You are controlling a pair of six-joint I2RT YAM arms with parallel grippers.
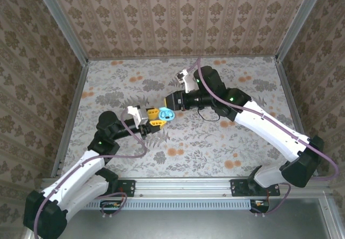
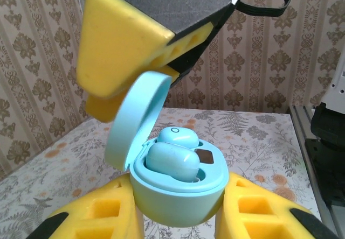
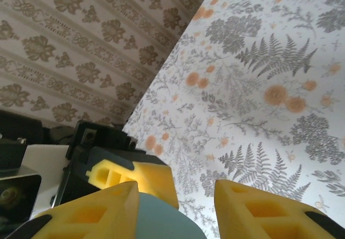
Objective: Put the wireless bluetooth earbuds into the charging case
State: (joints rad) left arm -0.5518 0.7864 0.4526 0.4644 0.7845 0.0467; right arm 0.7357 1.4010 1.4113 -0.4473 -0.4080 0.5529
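At mid-table in the overhead view the two arms meet nose to nose, the left arm reaching up from the lower left and the right arm coming in from the right. The left gripper is clamped on the base of the light-blue charging case and holds it clear of the table with its mouth upward. The right gripper sits directly above, fingers partly spread, with the raised lid touching one yellow finger and a gap left to the other. In the left wrist view the lid stands upright on the case's left side. Both earbuds lie in the case with their long axes across it, the rear earbud low in its well and the front earbud looking slightly proud. Any seating push or lid closing probably falls to the right gripper, working downward and to the right in that view.
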